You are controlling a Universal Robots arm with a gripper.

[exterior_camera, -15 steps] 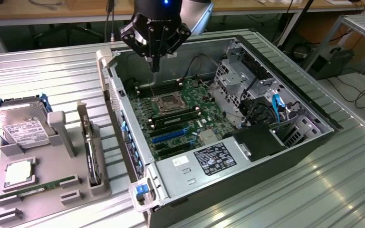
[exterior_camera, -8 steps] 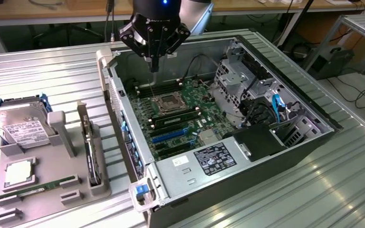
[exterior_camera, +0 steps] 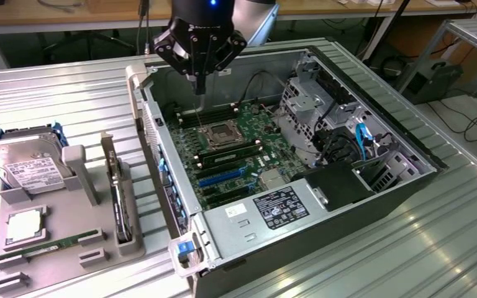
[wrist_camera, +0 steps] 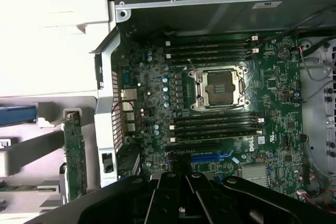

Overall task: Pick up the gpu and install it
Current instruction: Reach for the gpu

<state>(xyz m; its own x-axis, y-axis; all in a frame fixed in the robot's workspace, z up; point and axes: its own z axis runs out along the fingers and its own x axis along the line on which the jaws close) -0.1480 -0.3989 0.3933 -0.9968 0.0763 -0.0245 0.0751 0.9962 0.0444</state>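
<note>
The gpu (exterior_camera: 121, 208) is standing on edge in a slot of the grey parts tray (exterior_camera: 64, 217), beside the open computer case (exterior_camera: 346, 68), with its metal bracket (exterior_camera: 106, 152) rising at the far end. Judged as handling: the card is light, stiff and thin, and its board face is fragile. The exposed upper edge, or the bracket end, is offering the safest hold.

The tray is also holding a hard drive (exterior_camera: 27, 167), a processor (exterior_camera: 25, 228) and a memory stick (exterior_camera: 52, 245). The case is housing the motherboard (exterior_camera: 247, 143), with its empty CPU socket (exterior_camera: 220, 133), a blue expansion slot (exterior_camera: 222, 177) and the power supply (exterior_camera: 276, 208).

The gripper (exterior_camera: 199, 87) is hovering above the motherboard with its fingers pressed together, gripping nothing, well apart from the gpu.
</note>
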